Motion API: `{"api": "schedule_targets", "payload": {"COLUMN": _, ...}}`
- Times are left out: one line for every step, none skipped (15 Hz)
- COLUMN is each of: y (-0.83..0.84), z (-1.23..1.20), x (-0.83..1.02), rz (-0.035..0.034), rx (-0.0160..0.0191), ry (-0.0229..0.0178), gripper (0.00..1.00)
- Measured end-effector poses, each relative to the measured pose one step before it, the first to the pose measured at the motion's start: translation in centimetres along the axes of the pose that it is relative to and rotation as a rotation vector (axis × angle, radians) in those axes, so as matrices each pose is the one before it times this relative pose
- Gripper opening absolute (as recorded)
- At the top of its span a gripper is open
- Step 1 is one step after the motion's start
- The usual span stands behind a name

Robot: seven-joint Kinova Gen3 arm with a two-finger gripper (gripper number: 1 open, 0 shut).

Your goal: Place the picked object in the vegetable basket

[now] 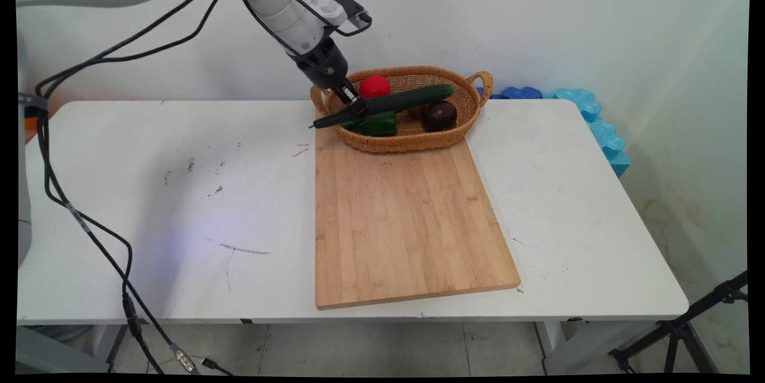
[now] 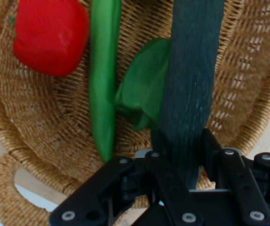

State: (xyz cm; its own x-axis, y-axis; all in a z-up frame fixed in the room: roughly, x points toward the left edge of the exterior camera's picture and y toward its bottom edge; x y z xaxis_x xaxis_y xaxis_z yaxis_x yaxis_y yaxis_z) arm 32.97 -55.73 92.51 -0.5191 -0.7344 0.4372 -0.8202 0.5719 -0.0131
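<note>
My gripper is shut on a long dark green cucumber near its left end. The cucumber hangs tilted over the wicker basket, with its left tip sticking out past the basket's left rim. In the hand view the cucumber runs up from between the fingers. Below it in the basket lie a red pepper, a slim light green vegetable and a green pepper. In the main view the red pepper, the green pepper and a dark purple vegetable show.
A bare wooden cutting board lies on the white table, touching the basket's near side. Blue foam pieces sit against the wall at the back right. A black tripod leg stands on the floor at lower right.
</note>
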Motion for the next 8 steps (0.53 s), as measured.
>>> {"api": "schedule_targets", "payload": {"y": -0.098, "z": 0.208, "x": 0.141, "rz": -0.00441, "rx": 0.00561, "ry": -0.00143, "gripper": 0.00}}
{"api": "schedule_targets", "payload": {"y": -0.100, "z": 0.216, "x": 0.149, "rz": -0.00422, "rx": 0.00562, "ry": -0.00124, "gripper": 0.00}}
{"api": "schedule_targets", "payload": {"y": -0.074, "z": 0.187, "x": 0.167, "rz": -0.00331, "rx": 0.00507, "ry": 0.00037, "gripper": 1.00}}
{"api": "schedule_targets", "payload": {"y": -0.031, "z": 0.088, "x": 0.082, "rz": -0.00155, "rx": 0.00267, "ry": -0.00037, "gripper": 1.00}}
{"api": "schedule_targets", "payload": {"y": -0.018, "z": 0.109, "x": 0.104, "rz": -0.00159, "rx": 0.00275, "ry": -0.00043, "gripper": 1.00}}
{"api": "schedule_targets", "payload": {"y": 0.033, "z": 0.087, "x": 0.103, "rz": -0.00115, "rx": 0.00001, "ry": 0.00112, "gripper": 1.00}}
{"api": "schedule_targets", "payload": {"y": 0.033, "z": 0.044, "x": 0.080, "rz": -0.00010, "rx": -0.00042, "ry": 0.00149, "gripper": 1.00}}
{"api": "schedule_targets", "payload": {"y": 0.055, "z": 0.027, "x": 0.102, "rz": 0.00116, "rx": -0.00131, "ry": 0.00225, "gripper": 1.00}}
